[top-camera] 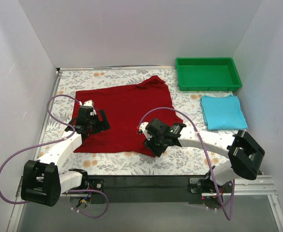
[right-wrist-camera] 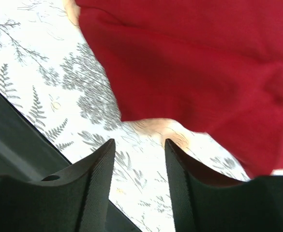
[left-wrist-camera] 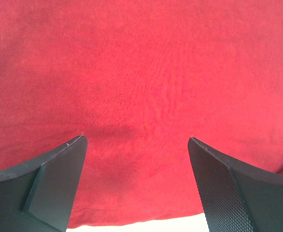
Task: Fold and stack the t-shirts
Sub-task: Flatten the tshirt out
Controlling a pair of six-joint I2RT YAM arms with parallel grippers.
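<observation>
Over the dark red t-shirt (top-camera: 126, 113) the left gripper (left-wrist-camera: 137, 140) hangs wide open; the right gripper (right-wrist-camera: 140, 142) stands parted, empty, beside its corner.

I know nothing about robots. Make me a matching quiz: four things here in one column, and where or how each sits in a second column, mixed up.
Things:
1. red shirt
2. blue shirt
3. tray
4. left gripper

Places or states:
A. folded, at the right
B. far right corner
C. open, above red cloth
D. spread wide in the middle

Pairs: 1-D, 2-A, 3-B, 4-C
</observation>
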